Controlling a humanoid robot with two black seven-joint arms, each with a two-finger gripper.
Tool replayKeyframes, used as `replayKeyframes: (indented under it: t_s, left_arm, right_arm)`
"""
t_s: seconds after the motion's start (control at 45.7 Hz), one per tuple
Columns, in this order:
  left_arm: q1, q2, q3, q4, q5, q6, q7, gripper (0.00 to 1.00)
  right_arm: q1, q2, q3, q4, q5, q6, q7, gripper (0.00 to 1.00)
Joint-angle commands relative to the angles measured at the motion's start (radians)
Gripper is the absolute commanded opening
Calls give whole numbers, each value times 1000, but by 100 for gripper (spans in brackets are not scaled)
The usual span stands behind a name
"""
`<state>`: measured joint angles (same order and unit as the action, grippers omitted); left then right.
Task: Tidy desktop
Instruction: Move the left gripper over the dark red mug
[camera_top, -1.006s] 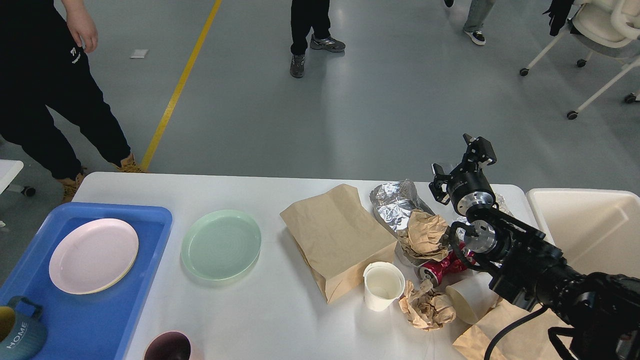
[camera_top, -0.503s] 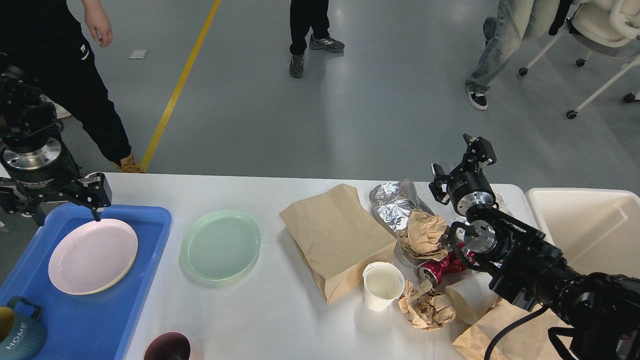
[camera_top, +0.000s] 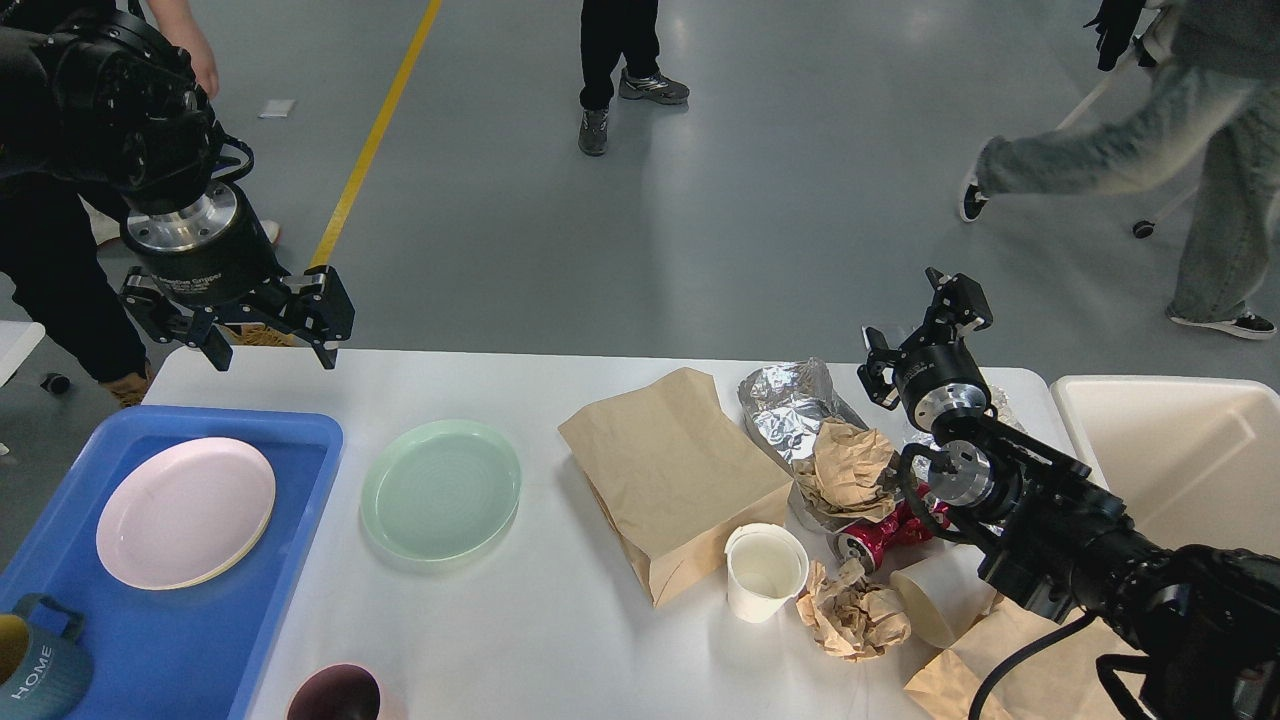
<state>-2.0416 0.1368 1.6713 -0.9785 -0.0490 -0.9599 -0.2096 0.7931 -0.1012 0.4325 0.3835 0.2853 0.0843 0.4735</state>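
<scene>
Both arms hover above the desktop (camera_top: 520, 640), left fingers (camera_top: 330, 345) and right fingers (camera_top: 960, 292) spread, empty.

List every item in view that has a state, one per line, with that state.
Left gripper: open, empty, above the table's far left corner.
Right gripper: open, empty.
Pink plate: empty, in the blue tray.
Green plate: empty, on the table.
Paper bag: lying flat.
White cup: upright, empty.
Red can: crushed, on its side.
Foil: crumpled.
Bin: open.
</scene>
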Motion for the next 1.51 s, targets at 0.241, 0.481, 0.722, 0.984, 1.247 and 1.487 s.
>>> replayKeyframes:
  t_s: [0.241, 0.481, 0.722, 0.984, 1.247, 1.487]
  left_arm:
    - [-115, -40, 1, -124, 3, 0, 9, 89]
    - [-95, -65, -7, -129, 3, 0, 7, 89]
    - [-94, -137, -19, -271, 3, 0, 10, 89]
    - [-48, -178, -16, -384, 17, 0, 13, 90]
    - [101, -181, -21, -376, 20, 0, 13, 89]
    - [293, -247, -21, -236, 17, 0, 12, 89]
  right_arm:
    - [0, 0, 0, 0, 0, 0, 1, 100]
    - [0, 0, 0, 0, 0, 0, -1, 100]
    - [0, 0, 0, 0, 0, 0, 1, 100]
    - [0, 0, 0, 0, 0, 0, -1, 100]
    - [0, 0, 0, 0, 0, -1, 1, 100]
    - [0, 0, 0, 0, 0, 0, -1, 100]
